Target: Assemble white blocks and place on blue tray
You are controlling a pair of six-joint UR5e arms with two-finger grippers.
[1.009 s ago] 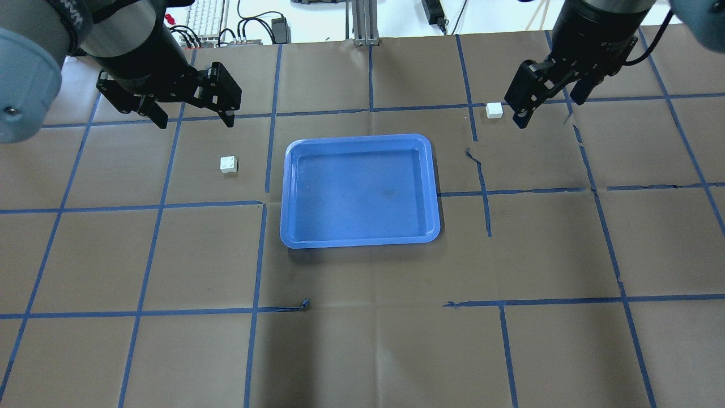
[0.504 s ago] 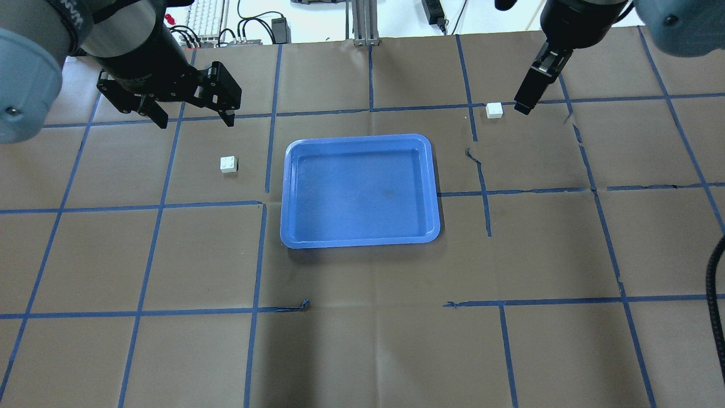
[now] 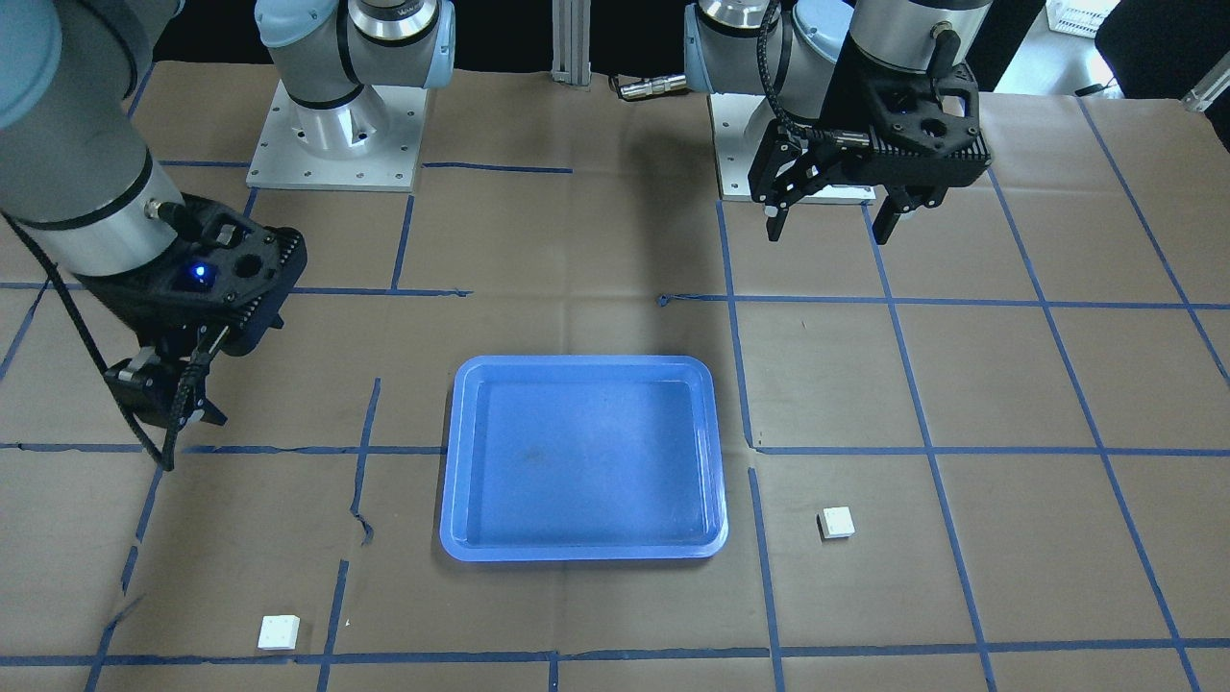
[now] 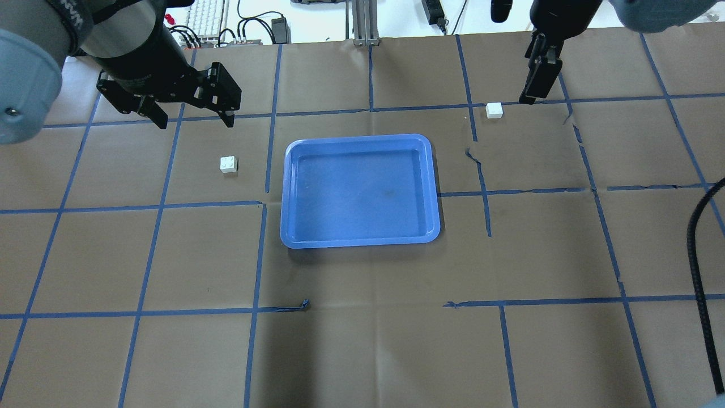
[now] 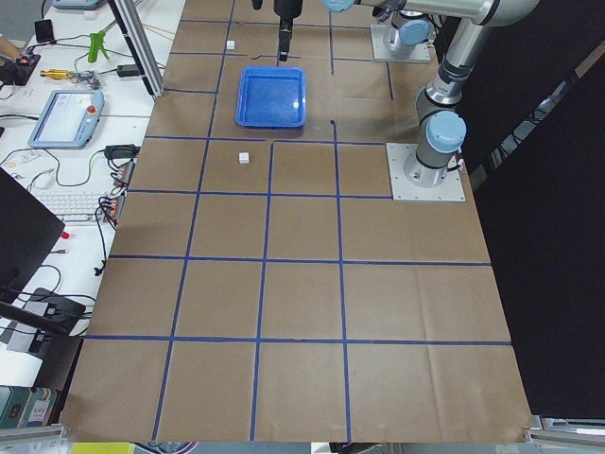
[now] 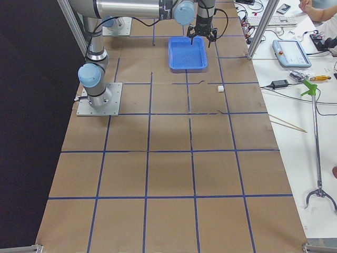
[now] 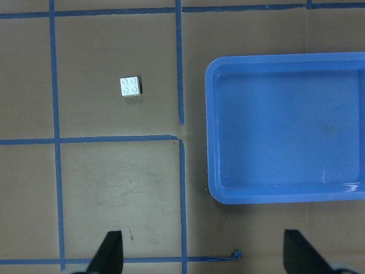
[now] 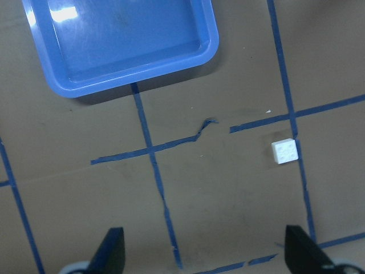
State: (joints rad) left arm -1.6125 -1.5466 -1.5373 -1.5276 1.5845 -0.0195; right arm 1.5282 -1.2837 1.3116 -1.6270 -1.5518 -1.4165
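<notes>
Step in hand: pre-grasp, nothing picked yet. Clock directions are read in the overhead view.

- Shallow rectangular blue plastic tray sits mid-way along the brown paper-covered bench, nothing in it.
- One small square white plastic four-stud block lies at 9 o'clock of the tray, near the rim but not touching, studs up.
- The other small square white plastic block lies at 2 o'clock of the tray, farther off. Its top looks smooth in the right wrist view.
- Left hand: released, fingers spread wide, empty, hovering at 11 o'clock of the 9 o'clock block.
- Right hand: also released and empty per its wrist view. Overhead it is edge-on, at 2 o'clock of the other block. Well above the bench.

Blocks are well apart, not joined, neither on the tray.

Next, my read: each hand centres over its block, squares its fingers to two flat sides, drops, clenches. Mating then needs studs lined up with the underside and a straight push. With parts this small, an off-centre grip would likely tip them.
</notes>
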